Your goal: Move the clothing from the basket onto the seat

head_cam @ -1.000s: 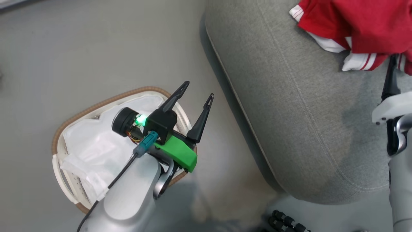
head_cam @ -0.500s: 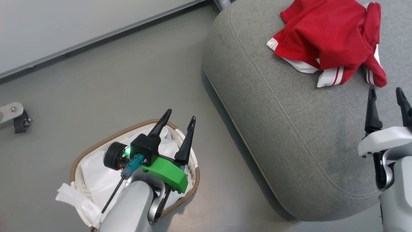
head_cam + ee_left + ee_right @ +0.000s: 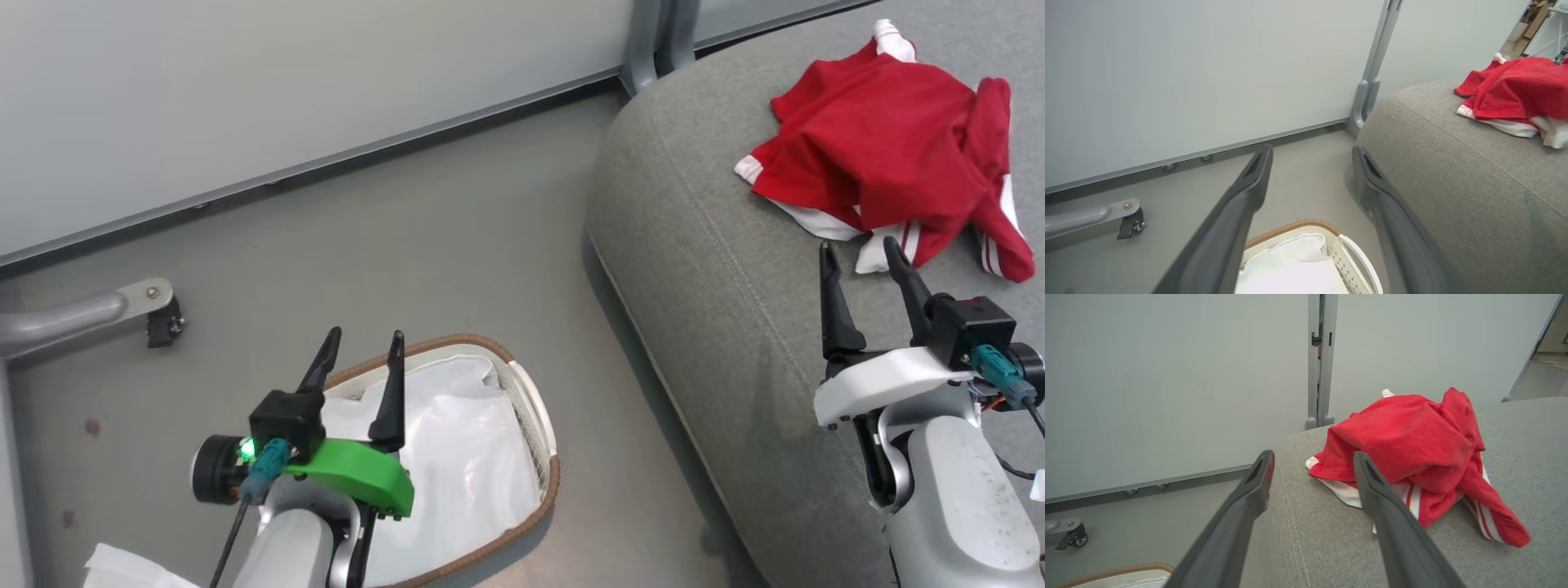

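My right claw (image 3: 859, 247) has let go and backed off. A second ago it was up against the red fabric; now its fingers stand spread and empty just short of the clothing (image 3: 882, 155), which lies heaped on the seat (image 3: 718, 343) at two o'clock in my head view. My left claw (image 3: 365, 335) hangs spread and empty over the basket (image 3: 553, 482) at seven o'clock, where I spot the white liner (image 3: 457, 457) and no red. I judge the transfer not yet done.
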Tool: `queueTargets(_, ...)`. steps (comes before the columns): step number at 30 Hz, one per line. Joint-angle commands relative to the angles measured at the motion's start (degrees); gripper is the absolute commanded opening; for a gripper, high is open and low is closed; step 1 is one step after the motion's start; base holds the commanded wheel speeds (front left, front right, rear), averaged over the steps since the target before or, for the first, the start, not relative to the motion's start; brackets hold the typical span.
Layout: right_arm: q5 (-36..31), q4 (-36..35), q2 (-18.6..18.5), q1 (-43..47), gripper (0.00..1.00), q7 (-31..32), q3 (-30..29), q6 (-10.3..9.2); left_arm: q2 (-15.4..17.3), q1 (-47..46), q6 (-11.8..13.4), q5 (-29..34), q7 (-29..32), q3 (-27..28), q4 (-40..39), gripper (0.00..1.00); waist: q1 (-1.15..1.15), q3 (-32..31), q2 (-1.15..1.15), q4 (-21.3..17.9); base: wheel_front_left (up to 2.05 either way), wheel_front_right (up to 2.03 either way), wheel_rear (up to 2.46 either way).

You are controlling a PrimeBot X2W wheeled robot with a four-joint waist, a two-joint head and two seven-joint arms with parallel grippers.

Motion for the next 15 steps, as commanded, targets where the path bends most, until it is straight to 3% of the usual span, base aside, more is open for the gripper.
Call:
queueTargets(1,0.54,-0.16,0.05,0.77,1.0,0.0,0.35,-0.08,0.07,1.43,0.47,0.07,-0.02,1.18,-0.2,1.0,0.0,-1.82,0.0,3.39,0.0,0.0,0.0)
queueTargets(15,3.37,0.64,0.47,-0.14,1.0,0.0,4.1,-0.08,-0.13,5.23,2.05,2.04,-0.02,14.05,-0.32,1.0,0.0,-2.6,0.0,10.37,0.0,0.0,0.0)
